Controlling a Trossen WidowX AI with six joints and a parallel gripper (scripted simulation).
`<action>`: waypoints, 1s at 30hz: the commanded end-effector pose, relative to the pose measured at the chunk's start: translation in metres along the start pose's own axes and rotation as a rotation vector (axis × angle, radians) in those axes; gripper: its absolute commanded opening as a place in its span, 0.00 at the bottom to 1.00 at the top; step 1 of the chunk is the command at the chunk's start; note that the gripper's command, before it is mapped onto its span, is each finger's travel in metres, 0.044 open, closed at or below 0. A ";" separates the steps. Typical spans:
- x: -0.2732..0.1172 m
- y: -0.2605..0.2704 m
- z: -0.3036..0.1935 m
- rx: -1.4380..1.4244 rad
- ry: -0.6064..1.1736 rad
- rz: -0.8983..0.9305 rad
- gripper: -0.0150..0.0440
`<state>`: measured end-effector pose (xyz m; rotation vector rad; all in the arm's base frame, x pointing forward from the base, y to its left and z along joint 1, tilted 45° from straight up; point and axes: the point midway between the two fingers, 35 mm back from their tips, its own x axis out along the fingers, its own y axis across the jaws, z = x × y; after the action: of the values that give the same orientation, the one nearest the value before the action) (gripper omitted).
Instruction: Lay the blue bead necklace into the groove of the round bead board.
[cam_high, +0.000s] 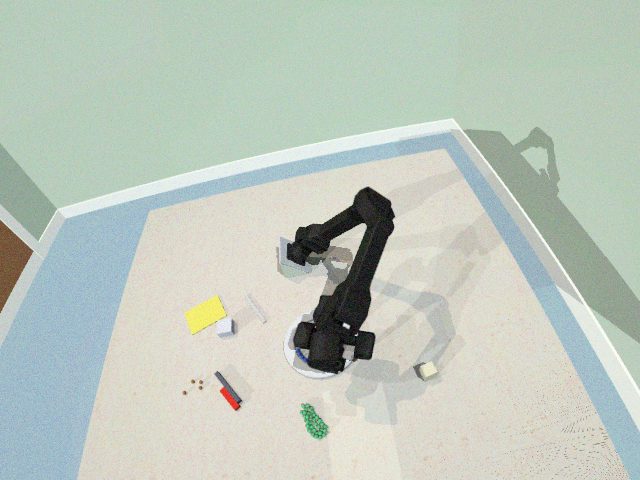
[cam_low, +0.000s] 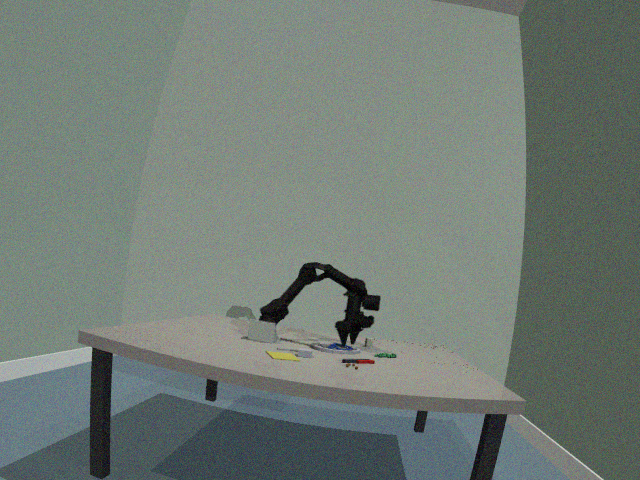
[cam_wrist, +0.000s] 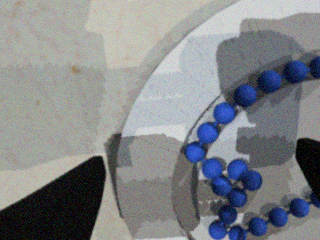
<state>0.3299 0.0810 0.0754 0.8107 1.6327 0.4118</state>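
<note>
The round white bead board (cam_high: 320, 375) (cam_wrist: 150, 107) lies under the arm. The blue bead necklace (cam_high: 300, 355) (cam_low: 336, 346) (cam_wrist: 270, 80) lies on it. In the wrist view, beads at the upper right follow the groove in an arc; lower down the string turns inward into a loose zigzag, and a row runs off to the right inside the ring. The groove at the lower left shows no beads. My gripper (cam_low: 348, 344) (cam_wrist: 199, 156) is open and low over the board, its fingers wide apart on either side of the zigzag, holding nothing. The arm hides much of the board in the top view.
A green bead pile (cam_high: 313, 421) (cam_low: 385, 355) lies beyond the board. A cream block (cam_high: 428, 370) stands to the right in the top view. To the left are a yellow sheet (cam_high: 205, 314), pale cube (cam_high: 224, 327), thin white stick (cam_high: 256, 308), red bar (cam_high: 229, 398), dark bar (cam_high: 226, 384) and small brown beads (cam_high: 200, 382).
</note>
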 end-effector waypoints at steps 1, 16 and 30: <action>-0.002 0.001 0.000 -0.004 0.000 0.004 1.00; -0.002 -0.001 0.001 0.000 0.000 0.004 0.96; -0.031 -0.097 0.000 0.307 -0.003 -0.004 0.46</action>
<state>0.3139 0.0046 0.0421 0.9985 1.6916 0.1990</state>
